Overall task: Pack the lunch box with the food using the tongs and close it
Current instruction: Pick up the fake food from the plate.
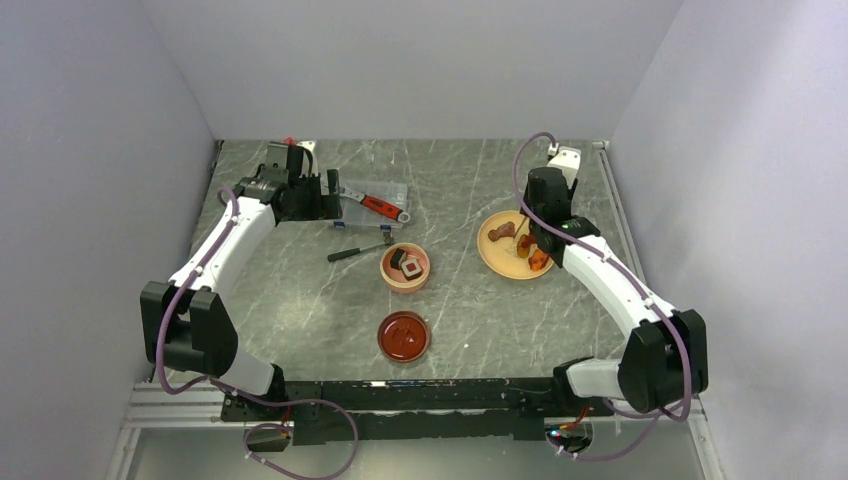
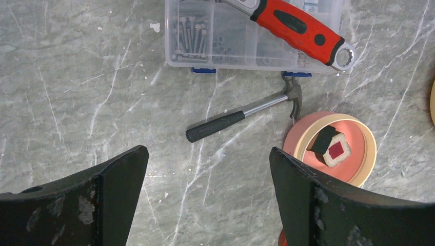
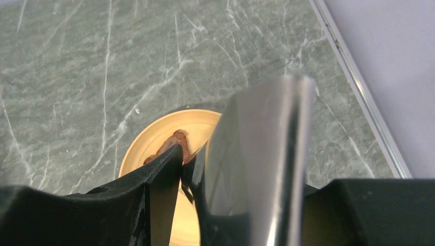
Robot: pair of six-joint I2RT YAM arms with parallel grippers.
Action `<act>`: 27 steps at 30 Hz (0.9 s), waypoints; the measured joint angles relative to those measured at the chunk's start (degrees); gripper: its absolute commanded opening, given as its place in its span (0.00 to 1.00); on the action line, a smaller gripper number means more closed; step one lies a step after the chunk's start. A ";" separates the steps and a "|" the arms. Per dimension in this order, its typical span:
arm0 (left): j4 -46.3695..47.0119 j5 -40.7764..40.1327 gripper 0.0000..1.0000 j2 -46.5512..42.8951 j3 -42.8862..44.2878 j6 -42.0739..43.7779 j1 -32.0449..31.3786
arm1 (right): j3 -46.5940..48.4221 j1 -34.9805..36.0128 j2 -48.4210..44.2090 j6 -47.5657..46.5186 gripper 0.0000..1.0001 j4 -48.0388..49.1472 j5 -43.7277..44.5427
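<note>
1. The left gripper (image 1: 325, 195) is at the far left of the table (image 1: 300, 300), just beside the clear case (image 1: 385, 190). Its 2 fingers (image 2: 102, 205) stand wide apart and hold nothing; in the left wrist view only the bare table shows between them.
2. The right gripper (image 1: 530, 240) hangs over the yellow plate (image 1: 497, 255) on the right side. Its fingers (image 3: 154, 200) are clenched on the tongs (image 3: 256, 164), whose grey metal fills the space between them in the right wrist view.
3. The tips of the tongs are hidden, so I cannot tell if they touch any food.
4. The lunch box (image 1: 385, 272) stands open near the middle of the table, between the case and the plate.
5. Inside it lie 2 roll pieces, one showing its black side and one its white face with a red centre.
6. The dark red lid (image 1: 404, 337) lies flat on the table, apart from the lunch box, on its near side.
7. On the plate there is 1 brown piece (image 1: 503, 232) at the far edge, and orange pieces (image 1: 540, 262) close to the gripper.
8. A black-handled hammer (image 2: 231, 120) lies between the case and the lunch box; its head is just beside the box wall.
9. A red wrench (image 2: 292, 23) rests on top of the case.
</note>
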 measured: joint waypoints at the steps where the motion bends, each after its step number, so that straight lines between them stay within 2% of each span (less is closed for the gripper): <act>1: 0.00 0.00 0.94 0.00 0.00 0.00 0.00 | 0.00 0.00 0.55 0.17 0.47 0.02 -0.09; 8: 0.00 0.00 0.94 0.00 0.00 0.00 0.00 | -0.02 0.00 3.04 2.38 0.42 -0.81 0.79; 18: 0.00 0.00 0.94 0.00 0.00 0.00 0.00 | -0.02 0.02 2.93 4.70 0.24 -1.62 2.64; 27: 0.00 0.04 0.94 0.00 0.00 0.00 0.00 | -0.15 1.22 -2.86 4.61 0.18 -4.17 3.10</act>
